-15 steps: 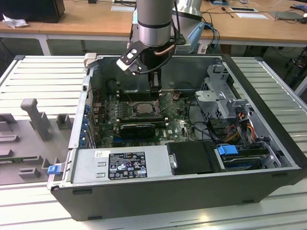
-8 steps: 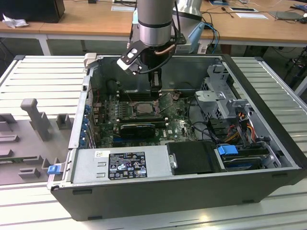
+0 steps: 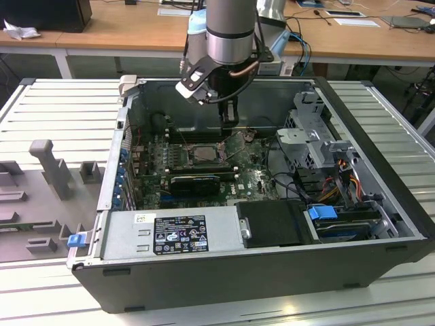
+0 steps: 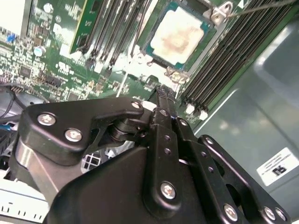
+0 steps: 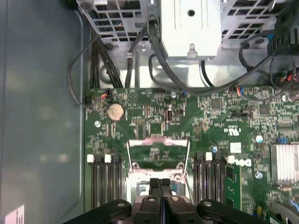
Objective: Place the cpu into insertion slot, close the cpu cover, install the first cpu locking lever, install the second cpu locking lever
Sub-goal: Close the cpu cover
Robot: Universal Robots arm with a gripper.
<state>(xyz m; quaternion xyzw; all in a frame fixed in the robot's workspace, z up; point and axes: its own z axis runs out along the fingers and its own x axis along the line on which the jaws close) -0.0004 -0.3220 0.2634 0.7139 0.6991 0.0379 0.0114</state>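
**Pressure, not pinch, for this step**

The gripper (image 5: 160, 184) has its fingers pressed together on nothing, just beside the cpu cover (image 5: 159, 140), which stands raised. The cpu (image 4: 180, 35) lies seated in its socket, mid-motherboard (image 5: 233, 121) between the memory slots (image 5: 105, 182). Best, I judge, to push the frame's free bar down evenly, staying off the chip.
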